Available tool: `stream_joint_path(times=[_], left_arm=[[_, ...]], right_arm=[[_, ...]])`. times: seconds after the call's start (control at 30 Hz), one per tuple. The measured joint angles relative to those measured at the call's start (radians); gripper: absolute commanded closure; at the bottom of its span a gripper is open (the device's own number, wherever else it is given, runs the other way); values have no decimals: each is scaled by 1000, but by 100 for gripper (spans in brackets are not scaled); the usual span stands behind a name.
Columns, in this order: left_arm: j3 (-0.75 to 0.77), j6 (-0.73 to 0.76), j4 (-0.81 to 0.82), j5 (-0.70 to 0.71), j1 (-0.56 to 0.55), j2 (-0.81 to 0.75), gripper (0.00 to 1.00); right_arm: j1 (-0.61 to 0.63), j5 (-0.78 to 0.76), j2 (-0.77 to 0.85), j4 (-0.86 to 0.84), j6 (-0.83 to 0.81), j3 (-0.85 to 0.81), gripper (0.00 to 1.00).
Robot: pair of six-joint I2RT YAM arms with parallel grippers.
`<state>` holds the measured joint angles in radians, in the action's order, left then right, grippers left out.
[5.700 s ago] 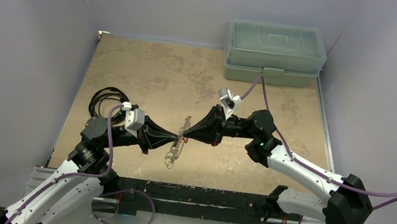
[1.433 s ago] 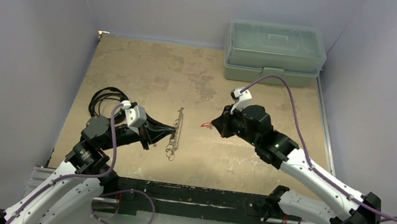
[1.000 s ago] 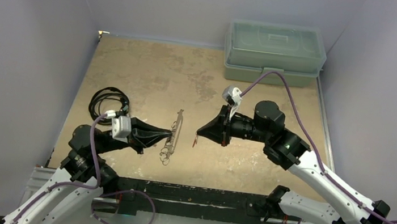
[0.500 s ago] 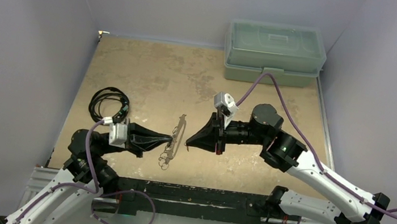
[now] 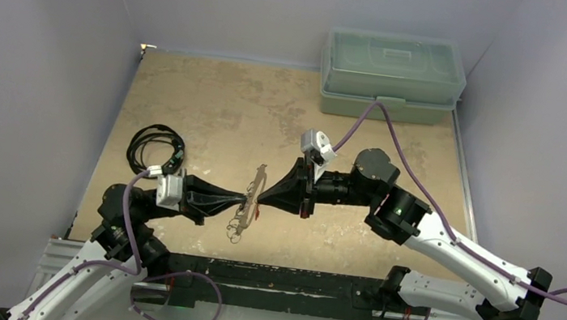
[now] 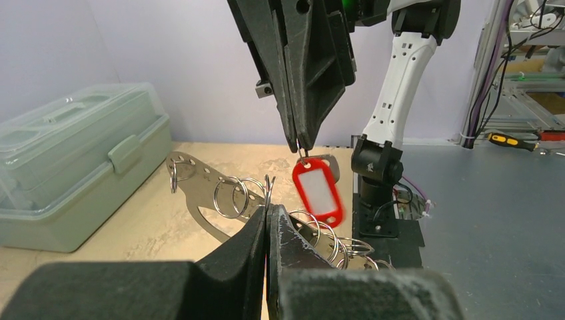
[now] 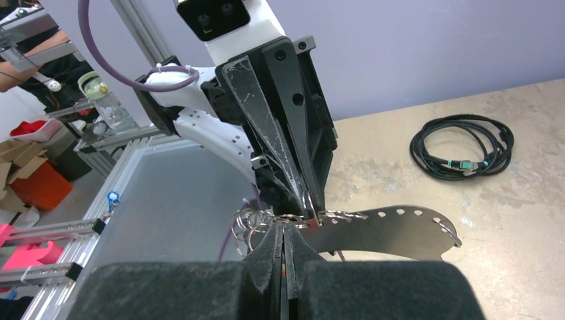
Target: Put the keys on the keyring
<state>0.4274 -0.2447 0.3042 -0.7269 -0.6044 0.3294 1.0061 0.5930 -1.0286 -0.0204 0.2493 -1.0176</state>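
Observation:
In the left wrist view my left gripper [image 6: 268, 208] is shut on one wire ring of the keyring [image 6: 230, 200]. The keyring is a flat metal plate with holes that carries several silver rings, and it is lifted off the table. My right gripper [image 6: 301, 148] reaches in from above, shut on the keys [image 6: 318, 192]. These are a red-framed tag with a silver piece behind it, hanging just past the pinched ring. Seen from the top, the two gripper tips [image 5: 252, 199] nearly meet, with the keyring [image 5: 243, 214] between them. The right wrist view shows my right gripper [image 7: 284, 228] shut at the rings [image 7: 256, 219].
A pale green lidded toolbox [image 5: 392, 75] stands at the back right. A coiled black cable [image 5: 155, 147] lies on the table to the left, behind my left arm. The tan tabletop ends at a black rail [image 5: 274, 277] along the near edge.
My right gripper has swung left with the key until its tip is close to the left gripper at the keyring. The left gripper has kept its hold and barely shifted.

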Motion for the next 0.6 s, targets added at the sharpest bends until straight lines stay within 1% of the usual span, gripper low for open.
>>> stream_joint_path(times=[0.33,0.6], left_arm=[[0,-5,-37,2,0,25,100],[1,-6,-47,8,0,24,100]], right_arm=[[14,-79,-18,-34,0,-5,100],[26,-114,-45,-36,0,-5,100]])
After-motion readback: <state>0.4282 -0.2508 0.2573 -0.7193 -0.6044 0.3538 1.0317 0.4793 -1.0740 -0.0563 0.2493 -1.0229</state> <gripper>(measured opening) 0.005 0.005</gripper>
